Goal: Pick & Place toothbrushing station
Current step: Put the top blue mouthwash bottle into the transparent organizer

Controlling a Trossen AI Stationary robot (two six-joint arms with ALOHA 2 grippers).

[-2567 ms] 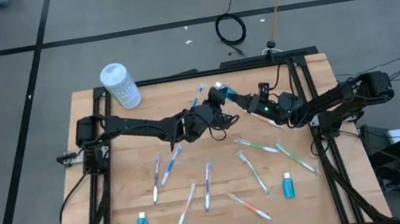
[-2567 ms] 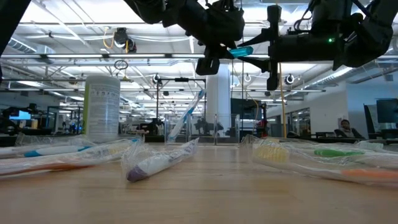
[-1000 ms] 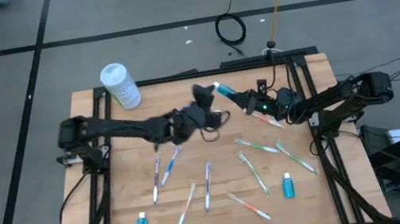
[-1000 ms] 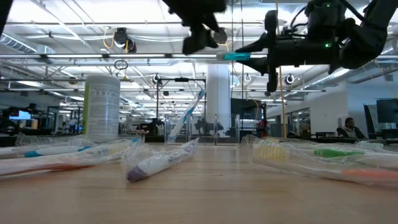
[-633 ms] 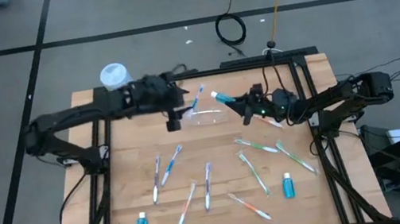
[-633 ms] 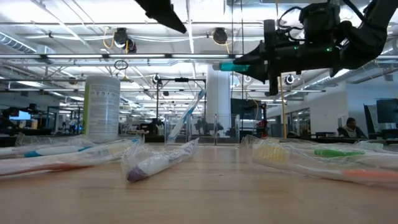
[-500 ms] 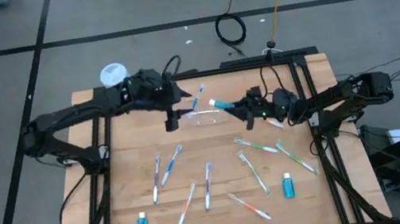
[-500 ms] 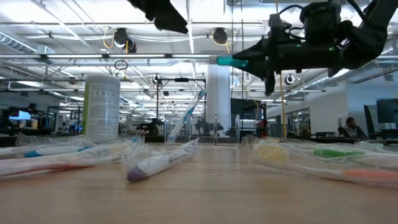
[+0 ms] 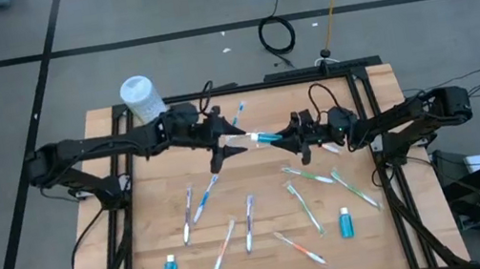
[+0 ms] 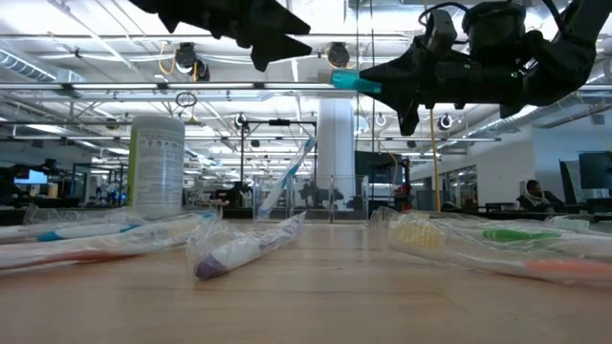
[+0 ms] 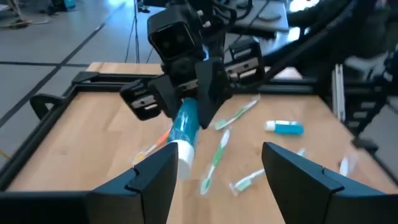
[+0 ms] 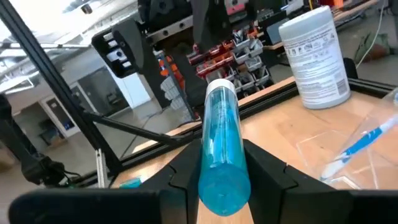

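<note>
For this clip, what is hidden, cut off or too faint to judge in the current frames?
- The small see-through plastic cup-like holder: right wrist view, cut off by the picture's edge; high view, too faint under the arms.
- The blue tube with a white cap: left wrist view, the right gripper covers its rear end.
- The left gripper: low view, cut off by the top edge.
- The wrapped toothbrushes: low view, wrappers blur them.
</note>
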